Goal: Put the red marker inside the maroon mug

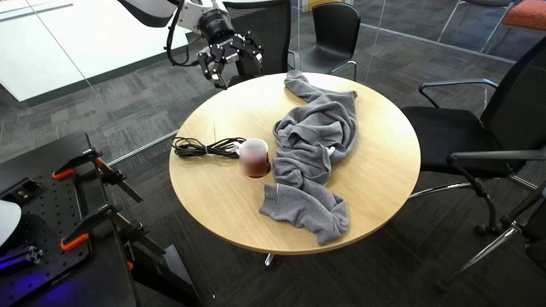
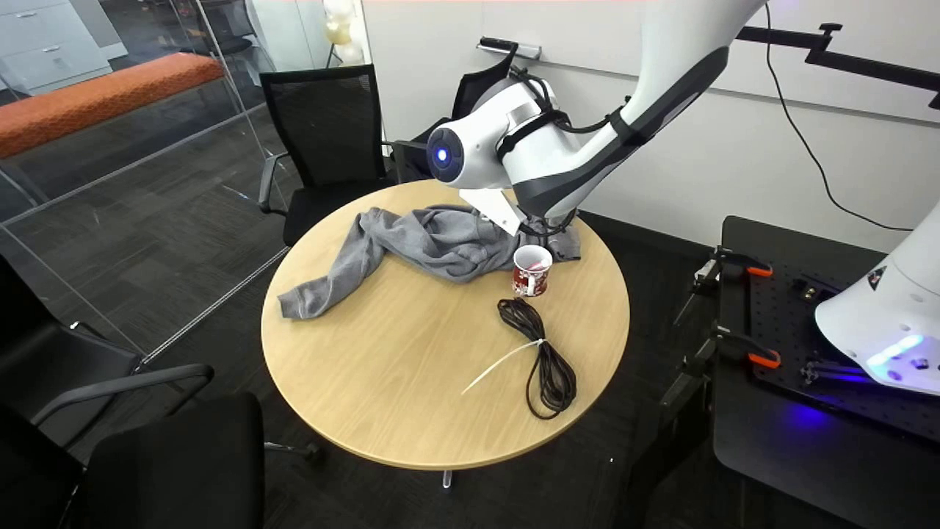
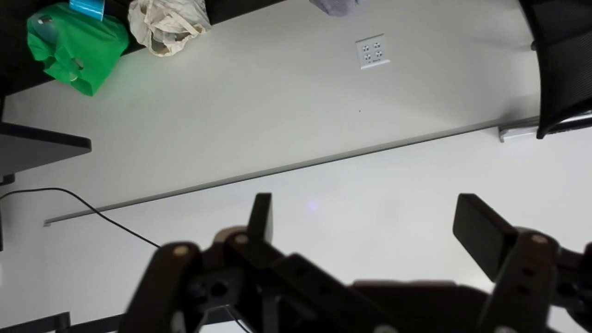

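Observation:
The maroon mug (image 1: 263,167) stands upright on the round table beside the grey cloth; it also shows in an exterior view (image 2: 523,283) with a white pattern and a whitish inside. A small red stick, which looks like the red marker (image 2: 537,266), lies inside the mug; in the other picture that part is blurred. My gripper (image 1: 239,73) is raised beyond the table's far edge, well away from the mug. In the wrist view the gripper (image 3: 365,226) has its fingers wide apart with nothing between them. The arm mostly hides the gripper in an exterior view.
A black coiled cable (image 1: 204,148) with a white tie (image 2: 499,365) lies next to the mug. The crumpled grey cloth (image 1: 313,128) covers much of the round table (image 1: 222,200). Black chairs (image 1: 337,38) stand around it. A white wall (image 3: 296,115) faces the wrist camera.

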Action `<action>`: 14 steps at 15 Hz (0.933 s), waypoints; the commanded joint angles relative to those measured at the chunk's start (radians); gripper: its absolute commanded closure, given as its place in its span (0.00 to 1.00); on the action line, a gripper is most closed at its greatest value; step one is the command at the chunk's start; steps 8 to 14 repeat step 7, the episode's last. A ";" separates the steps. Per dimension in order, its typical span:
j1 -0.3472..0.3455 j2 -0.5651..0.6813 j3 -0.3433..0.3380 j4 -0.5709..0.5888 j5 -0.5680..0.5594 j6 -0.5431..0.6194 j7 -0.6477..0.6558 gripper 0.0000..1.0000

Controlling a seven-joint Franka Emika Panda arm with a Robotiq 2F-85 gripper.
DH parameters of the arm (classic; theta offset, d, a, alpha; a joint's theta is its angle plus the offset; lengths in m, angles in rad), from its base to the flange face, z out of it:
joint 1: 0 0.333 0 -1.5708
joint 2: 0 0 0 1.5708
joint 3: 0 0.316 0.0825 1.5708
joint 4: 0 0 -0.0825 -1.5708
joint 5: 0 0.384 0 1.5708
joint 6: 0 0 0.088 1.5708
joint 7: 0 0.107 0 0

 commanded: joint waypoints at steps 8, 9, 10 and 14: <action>0.026 -0.031 -0.019 -0.039 0.000 0.006 0.000 0.00; 0.026 -0.031 -0.019 -0.039 0.000 0.006 0.000 0.00; 0.026 -0.031 -0.019 -0.039 0.000 0.006 0.000 0.00; 0.026 -0.031 -0.019 -0.039 0.000 0.006 0.000 0.00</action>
